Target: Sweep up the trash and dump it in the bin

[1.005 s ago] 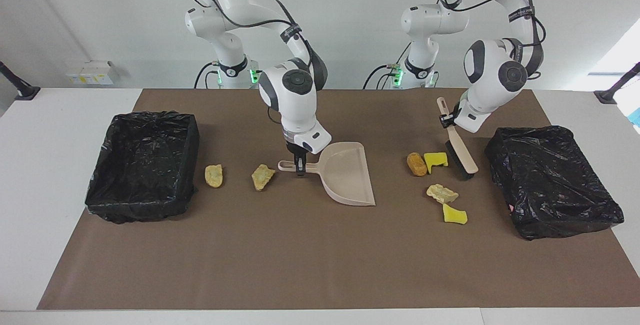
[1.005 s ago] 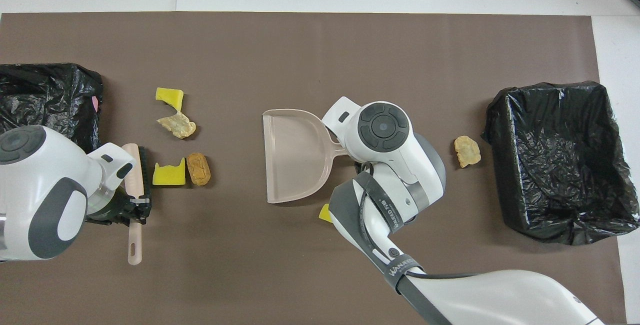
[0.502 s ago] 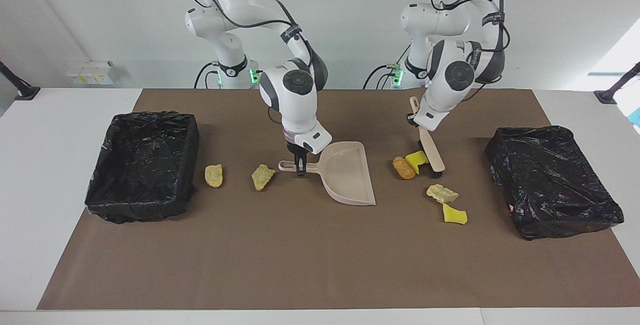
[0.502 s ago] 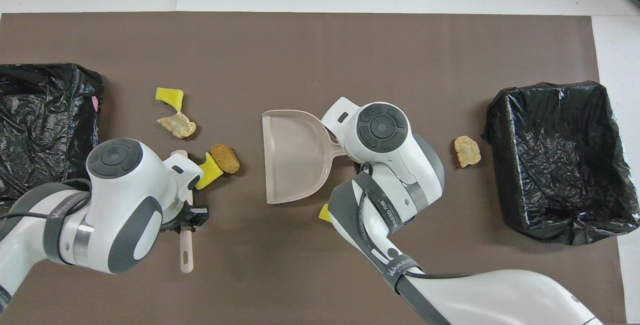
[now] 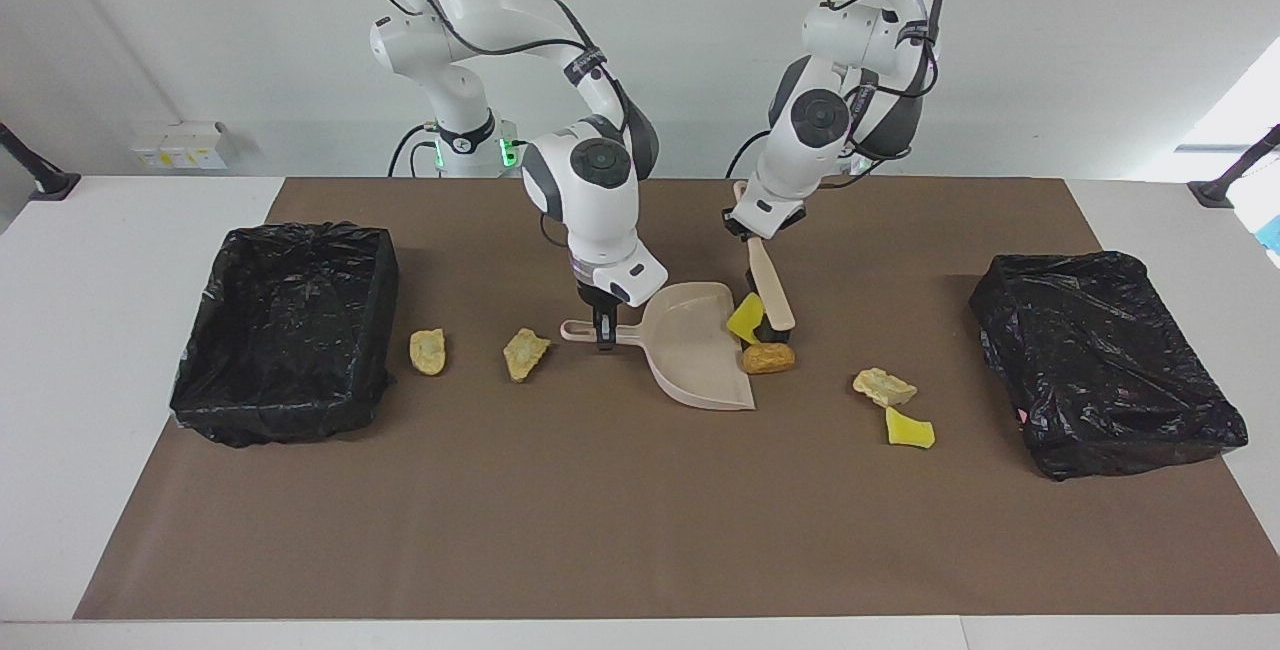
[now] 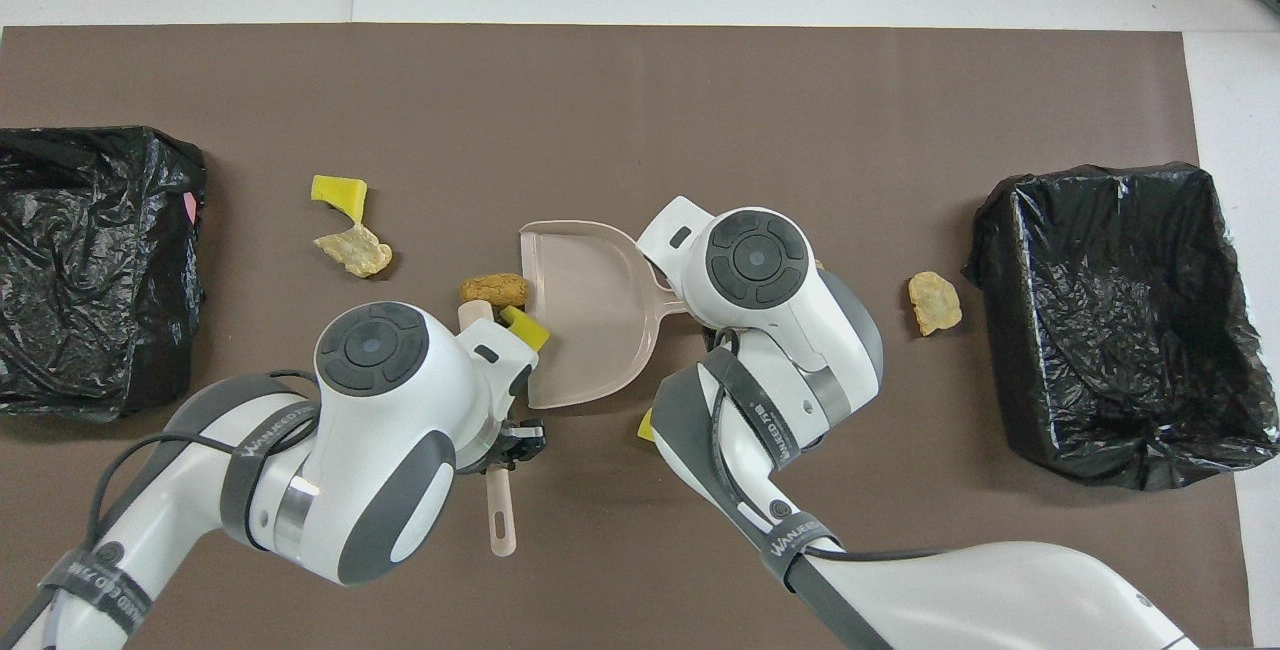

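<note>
Since a second ago the left gripper has dragged the brush a long way from the bin at its own end of the desk toward the middle, and it has pushed a yellow sponge piece and a brown chunk right up to the open edge of the dustpan. Sponge piece looks like it's touching the lip, chunk sits just beside it, neither is properly inside yet. Left fingers are clamped tight on the brush handle, bristles down on the mat.

Right gripper hasn't budged: fingers closed on the dustpan handle, pan flat on the desk.

Rest of the trash hasn't moved. Tan chunk and another yellow piece lie together between the dustpan and the left-end bin. Two more tan chunks lie between the dustpan handle and the right-end bin. Overhead view also shows a yellow bit peeking out from under the right arm.
</note>
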Available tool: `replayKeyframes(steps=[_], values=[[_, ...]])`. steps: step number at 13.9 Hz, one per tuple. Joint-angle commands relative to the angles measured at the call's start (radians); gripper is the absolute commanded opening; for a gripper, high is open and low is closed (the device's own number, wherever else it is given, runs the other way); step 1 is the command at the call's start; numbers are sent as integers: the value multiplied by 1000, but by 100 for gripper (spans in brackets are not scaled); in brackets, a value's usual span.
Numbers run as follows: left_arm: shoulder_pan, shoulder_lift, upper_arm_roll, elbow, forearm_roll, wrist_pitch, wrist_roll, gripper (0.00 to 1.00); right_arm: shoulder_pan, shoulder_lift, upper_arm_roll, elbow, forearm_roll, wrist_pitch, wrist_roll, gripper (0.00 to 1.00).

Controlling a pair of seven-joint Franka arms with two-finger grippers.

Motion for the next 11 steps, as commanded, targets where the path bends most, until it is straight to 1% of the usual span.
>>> replayKeyframes(steps=[1, 2, 3, 4, 6, 8, 11], values=[[-35, 40, 17, 78, -16, -39, -11, 0, -1, 19, 8, 8, 14, 24, 27, 0], [-25, 37, 18, 109, -16, -71, -9, 0, -3, 21, 8, 8, 14, 24, 27, 0], [-14, 30, 24, 165, -16, -142, -8, 0, -3, 21, 8, 8, 14, 24, 27, 0], [27, 31, 24, 216, -16, -211, 3, 0, -1, 19, 8, 7, 14, 24, 28, 0], [93, 20, 24, 253, 6, -276, 15, 0, -3, 19, 8, 7, 14, 21, 27, 0], [162, 28, 24, 265, 109, -279, 105, 0, -3, 19, 8, 3, 14, 18, 30, 0], [305, 43, 24, 271, 255, -228, 340, 0, -1, 18, 8, 3, 14, 13, 34, 0]])
